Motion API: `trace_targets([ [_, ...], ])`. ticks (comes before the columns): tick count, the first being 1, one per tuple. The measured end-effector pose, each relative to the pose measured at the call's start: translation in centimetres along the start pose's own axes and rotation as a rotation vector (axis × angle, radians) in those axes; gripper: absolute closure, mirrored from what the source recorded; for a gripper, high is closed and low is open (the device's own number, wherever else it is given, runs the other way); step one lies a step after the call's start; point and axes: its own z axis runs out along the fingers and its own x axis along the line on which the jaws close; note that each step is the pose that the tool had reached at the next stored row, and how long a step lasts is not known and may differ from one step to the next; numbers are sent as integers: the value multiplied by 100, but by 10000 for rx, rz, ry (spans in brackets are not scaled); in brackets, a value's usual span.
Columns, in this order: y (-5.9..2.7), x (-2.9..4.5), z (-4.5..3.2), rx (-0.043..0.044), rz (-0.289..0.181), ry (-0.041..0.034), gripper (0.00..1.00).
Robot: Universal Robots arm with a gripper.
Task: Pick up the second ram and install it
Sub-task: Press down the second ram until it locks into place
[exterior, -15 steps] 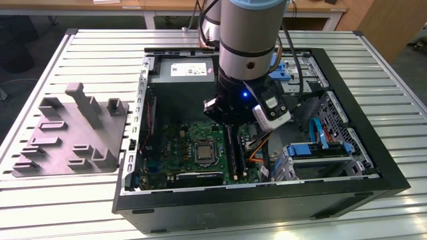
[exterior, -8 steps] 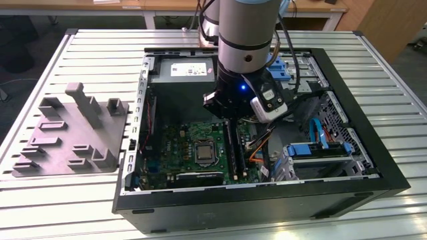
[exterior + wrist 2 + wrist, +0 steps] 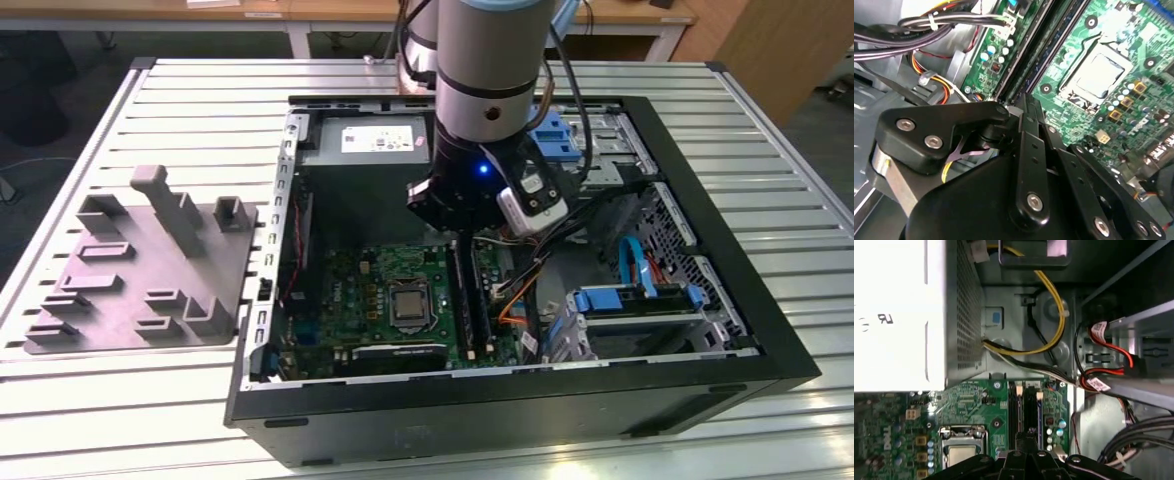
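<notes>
Gripper (image 3: 461,235) inside case (image 3: 747,330), possibly over RAM slots (image 3: 1024,407).

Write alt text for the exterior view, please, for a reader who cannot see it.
A robot arm reaches down into an open computer case lying on a slatted metal table, its gripper just above the memory slots on the green circuit board. A grey holder with empty slots lies at the exterior view's left.
</notes>
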Motion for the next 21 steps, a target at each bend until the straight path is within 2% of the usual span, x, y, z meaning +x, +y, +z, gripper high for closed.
trace_targets([
  [12,133,8,142,-2,1,0,90],
  [16,134,8,144,-2,0,0,90],
  [21,153,10,186,-5,1,0,90],
])
